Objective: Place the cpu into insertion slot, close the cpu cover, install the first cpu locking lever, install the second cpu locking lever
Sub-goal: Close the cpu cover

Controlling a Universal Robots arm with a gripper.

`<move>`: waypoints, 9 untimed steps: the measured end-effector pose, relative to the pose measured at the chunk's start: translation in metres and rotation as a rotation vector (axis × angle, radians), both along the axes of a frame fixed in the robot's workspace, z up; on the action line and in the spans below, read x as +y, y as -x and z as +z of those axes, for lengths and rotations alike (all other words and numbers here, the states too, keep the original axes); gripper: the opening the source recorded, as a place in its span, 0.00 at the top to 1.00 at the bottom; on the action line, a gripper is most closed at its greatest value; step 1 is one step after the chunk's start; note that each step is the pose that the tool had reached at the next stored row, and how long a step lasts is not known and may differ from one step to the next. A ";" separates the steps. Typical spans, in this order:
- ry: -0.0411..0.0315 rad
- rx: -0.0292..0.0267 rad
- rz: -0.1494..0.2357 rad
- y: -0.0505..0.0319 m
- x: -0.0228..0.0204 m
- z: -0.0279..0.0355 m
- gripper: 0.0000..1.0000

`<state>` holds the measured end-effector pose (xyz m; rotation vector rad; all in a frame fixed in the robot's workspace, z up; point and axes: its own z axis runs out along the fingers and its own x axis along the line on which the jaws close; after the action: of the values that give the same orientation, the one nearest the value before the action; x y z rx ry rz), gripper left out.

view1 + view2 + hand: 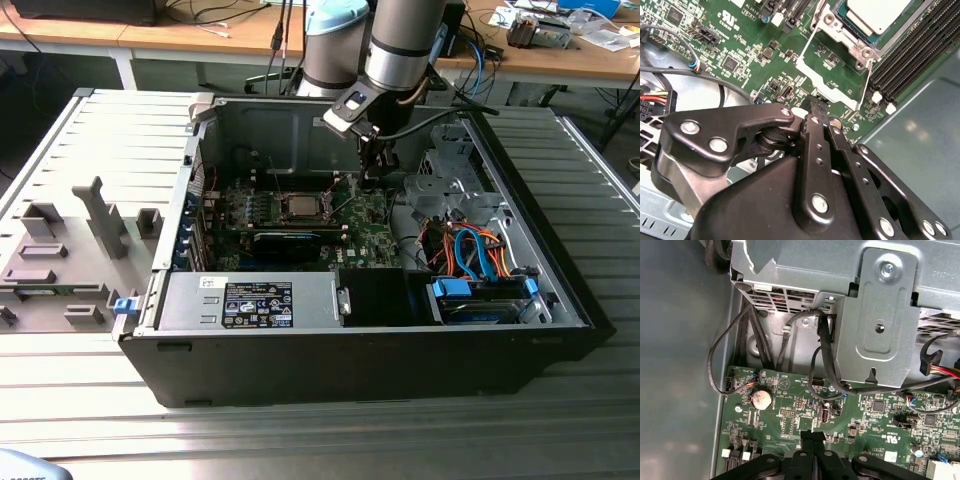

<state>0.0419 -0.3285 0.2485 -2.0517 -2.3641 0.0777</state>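
Observation:
The cpu [879,14] lies flat in its socket on the green motherboard, silvery top showing; in the exterior view the cpu [300,207] is at the case's middle. The cpu cover [856,51], a silver frame with an open window, stands swung open beside the socket, board visible through it. A thin locking lever [869,80] runs along the frame's side. My gripper [816,100] is shut with nothing between its fingers, its tip just off the cover's free edge. It hangs on the exterior view's right of the socket, gripper [378,178], over the board, gripper [812,434].
The open computer case [560,290] walls in the work area. A silver power supply [250,300] sits at the front, a black graphics card [285,240] beside the socket. Orange and blue cables [480,255] fill the exterior view's right. A metal drive bracket [875,315] and black cables [742,330] are close by.

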 end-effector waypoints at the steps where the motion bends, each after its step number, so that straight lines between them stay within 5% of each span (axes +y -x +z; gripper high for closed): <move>1: 0.0000 0.0000 0.000 0.0000 0.0000 0.0000 0.89; 9: -0.0002 -0.0003 0.000 0.0064 0.0000 -0.0001 0.89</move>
<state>0.0355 -0.3285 0.2483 -2.0519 -2.3641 0.0771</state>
